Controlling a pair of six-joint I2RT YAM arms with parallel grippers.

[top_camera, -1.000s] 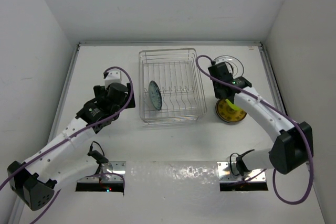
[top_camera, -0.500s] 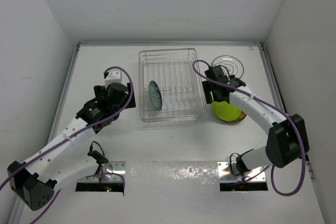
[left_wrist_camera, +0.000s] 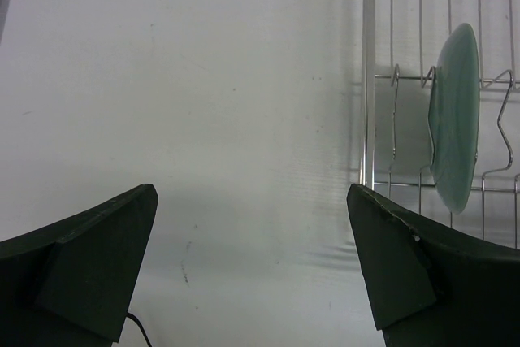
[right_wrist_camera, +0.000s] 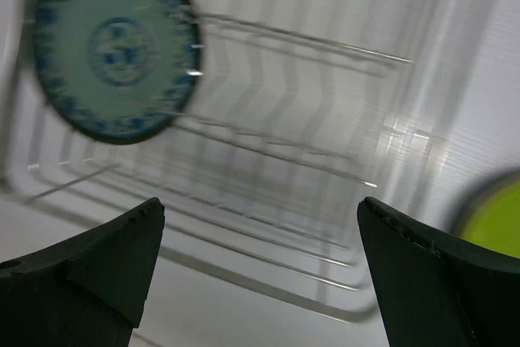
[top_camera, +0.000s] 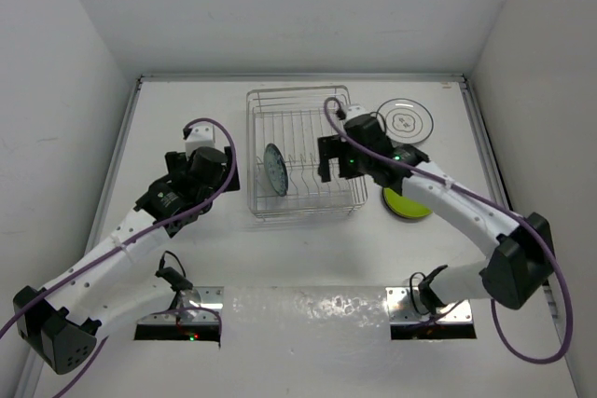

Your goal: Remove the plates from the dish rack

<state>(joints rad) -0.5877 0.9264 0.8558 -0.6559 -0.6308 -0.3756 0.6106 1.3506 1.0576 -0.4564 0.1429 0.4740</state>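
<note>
The dish rack [top_camera: 298, 195] stands mid-table with one blue-patterned plate [top_camera: 274, 169] upright in its left tines. My right gripper [top_camera: 328, 161] hovers open over the rack's right half with nothing in it; in its wrist view the gripper [right_wrist_camera: 260, 210] faces that plate [right_wrist_camera: 114, 58] across the rack's wires [right_wrist_camera: 276, 148]. A lime green plate [top_camera: 408, 202] lies on top of a small pile right of the rack. My left gripper [top_camera: 222, 171] is open left of the rack; in the left wrist view its jaws [left_wrist_camera: 252, 194] are empty, with the plate [left_wrist_camera: 455, 115] edge-on.
A white plate with dark rings [top_camera: 405, 121] lies flat at the back right. White walls close in the table on three sides. The lime plate [right_wrist_camera: 497, 219] shows at the right edge of the right wrist view.
My right gripper has let go of the lime green plate on the pile, opened, and swung left over the rack. The left arm has not moved.
</note>
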